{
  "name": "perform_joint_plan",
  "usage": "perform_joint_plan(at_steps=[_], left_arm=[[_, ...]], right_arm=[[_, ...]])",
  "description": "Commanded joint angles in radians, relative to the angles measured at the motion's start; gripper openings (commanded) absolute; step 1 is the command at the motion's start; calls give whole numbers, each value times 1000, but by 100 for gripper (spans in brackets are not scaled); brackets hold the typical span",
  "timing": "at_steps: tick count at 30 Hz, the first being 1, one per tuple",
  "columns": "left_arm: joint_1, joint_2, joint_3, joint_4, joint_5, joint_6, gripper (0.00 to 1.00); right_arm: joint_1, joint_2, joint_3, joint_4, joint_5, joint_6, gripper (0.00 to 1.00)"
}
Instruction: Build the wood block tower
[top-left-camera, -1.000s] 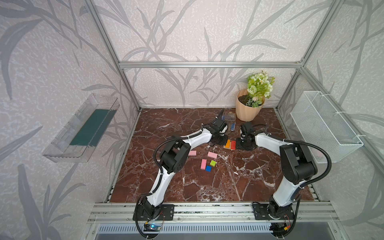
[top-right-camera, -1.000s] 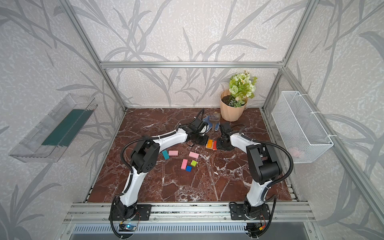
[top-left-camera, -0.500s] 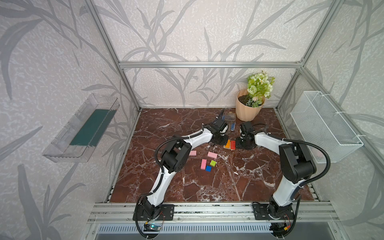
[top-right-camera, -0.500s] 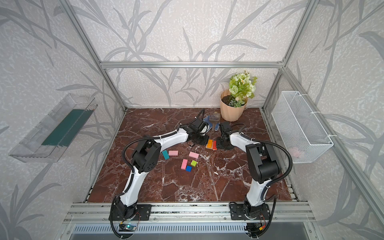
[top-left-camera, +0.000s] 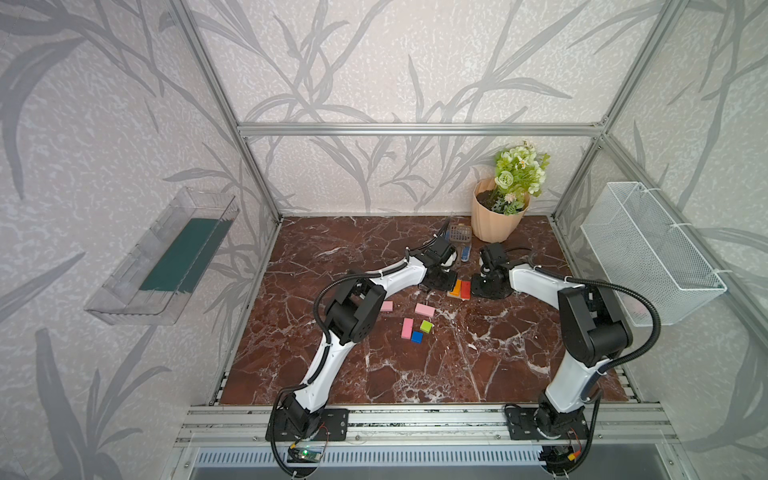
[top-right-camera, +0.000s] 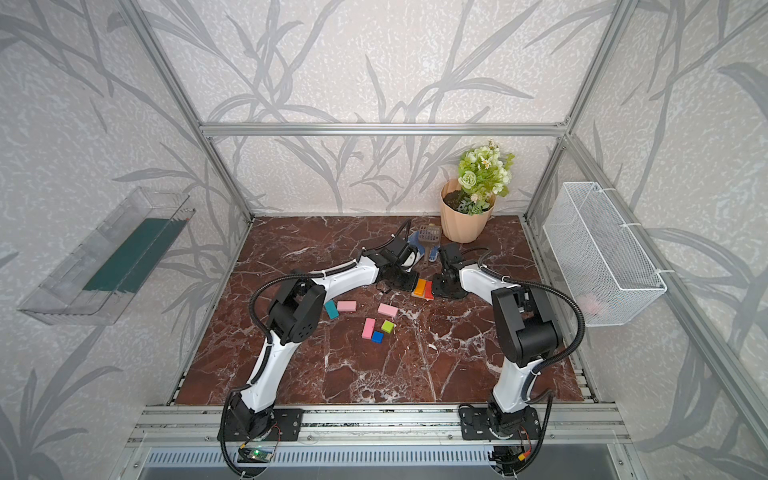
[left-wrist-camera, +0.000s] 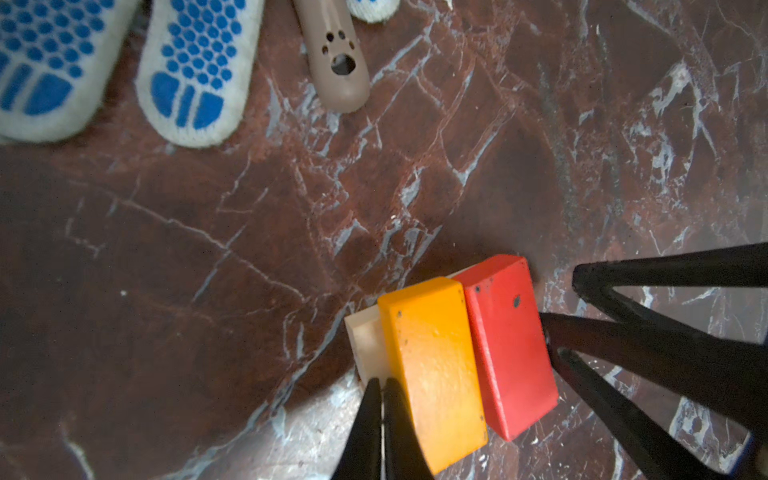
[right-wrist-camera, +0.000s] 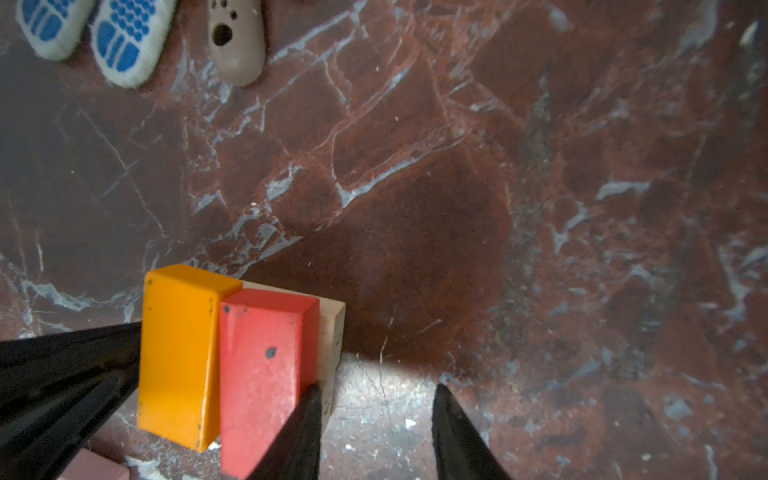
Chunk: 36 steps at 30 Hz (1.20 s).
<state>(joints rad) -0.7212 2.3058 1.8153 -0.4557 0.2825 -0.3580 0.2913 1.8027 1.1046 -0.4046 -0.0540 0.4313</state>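
Left wrist view: the left gripper (left-wrist-camera: 381, 388) has its jaws pressed fully together and holds nothing. Its tips sit at the exposed edge of the tan block (left-wrist-camera: 365, 347), right against the side of the orange block (left-wrist-camera: 432, 365). The red block (left-wrist-camera: 511, 349) lies flat beside the orange one, long sides touching, and both rest on the tan base. In both top views this 2-layer start of the tower (top-left-camera: 460, 289) sits just right of centre, in the upper part of the marble floor (top-left-camera: 415, 374).

In the right wrist view the right gripper (right-wrist-camera: 376, 390) stands partly open and grips nothing. 1 of its fingers (right-wrist-camera: 299, 432) seems to touch the red block's outer side, and the other is over bare marble.

The step looks like squaring the 2 upper blocks on the base by pressing from opposite sides. To do it well, both arms should press lightly, together and low. Both sets of tips look to be near the middle of the blocks' long faces, where a push is less likely to twist the pair. Each gripper should then back straight out before it lifts.

Below and left of the tower, near mid-frame, 3 pink blocks (top-right-camera: 387, 309), a teal block (top-right-camera: 331, 309), a green cube (top-right-camera: 387, 326) and a blue cube (top-right-camera: 377, 337) lie loose.
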Motion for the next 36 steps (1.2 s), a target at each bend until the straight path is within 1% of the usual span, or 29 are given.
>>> perform_joint_plan(at_steps=[1, 13, 22, 29, 36], left_arm=[[-11, 0, 25, -29, 6, 14, 9], [-17, -10, 18, -32, 2, 20, 9], [-16, -33, 22, -64, -71, 36, 8], [-8, -55, 20, -77, -89, 40, 9], [0, -101, -15, -67, -104, 42, 9]], right_arm=[[12, 11, 20, -7, -7, 17, 43], [12, 5, 29, -23, 14, 21, 43], [11, -15, 47, -47, 42, 15, 44], [5, -32, 57, -66, 55, 9, 45], [-4, -26, 59, -65, 56, 6, 45]])
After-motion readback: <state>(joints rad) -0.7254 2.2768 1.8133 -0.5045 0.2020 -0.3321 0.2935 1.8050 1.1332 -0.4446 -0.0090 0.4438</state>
